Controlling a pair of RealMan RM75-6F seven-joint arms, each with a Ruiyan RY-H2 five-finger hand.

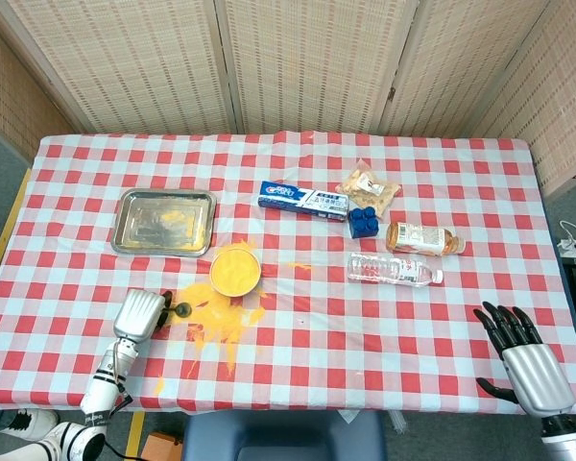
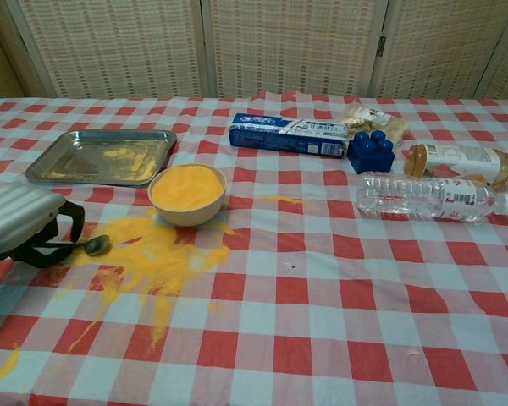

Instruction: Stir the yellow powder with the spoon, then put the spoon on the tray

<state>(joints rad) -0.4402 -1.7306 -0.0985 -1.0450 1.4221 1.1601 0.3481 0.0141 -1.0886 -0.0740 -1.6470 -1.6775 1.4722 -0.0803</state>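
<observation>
A white bowl (image 1: 235, 270) (image 2: 186, 190) filled with yellow powder stands in front of the metal tray (image 1: 142, 229) (image 2: 74, 157). Spilled powder (image 1: 217, 318) (image 2: 152, 254) spreads over the cloth in front of the bowl. The spoon (image 1: 182, 309) (image 2: 97, 245) lies at the spill's left edge, its bowl and a short stretch of its handle showing. My left hand (image 1: 141, 314) (image 2: 21, 222) covers the rest of the handle, with fingers curled down around it. My right hand (image 1: 521, 352) hovers at the table's near right corner, fingers spread and holding nothing; the chest view does not show it.
A toothpaste box (image 1: 304, 199), a snack bag (image 1: 369, 187), a blue block (image 1: 363, 222), an amber bottle (image 1: 422, 238) and a lying water bottle (image 1: 394, 270) sit right of the bowl. Some yellow powder lies on the tray. Woven screens stand behind the table.
</observation>
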